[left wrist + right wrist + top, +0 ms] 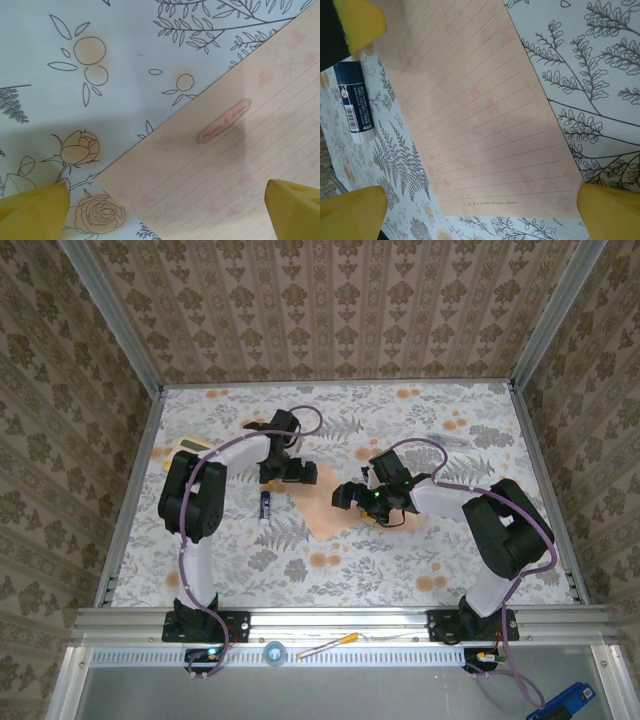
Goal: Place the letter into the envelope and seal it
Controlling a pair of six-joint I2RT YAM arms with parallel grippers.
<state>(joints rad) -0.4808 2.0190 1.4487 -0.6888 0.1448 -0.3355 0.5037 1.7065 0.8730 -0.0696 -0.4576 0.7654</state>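
overhead, letter (320, 508) flat, long axis diagonal, lined face up.

left fingers (31, 214), right fingers (353, 212) wide apart

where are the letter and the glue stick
letter (485, 115): right wrist view, middle of the lined sheet
glue stick (354, 97): right wrist view, on its dark blue label

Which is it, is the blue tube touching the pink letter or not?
Apart. The right wrist view shows patterned tablecloth between the blue tube and the letter.
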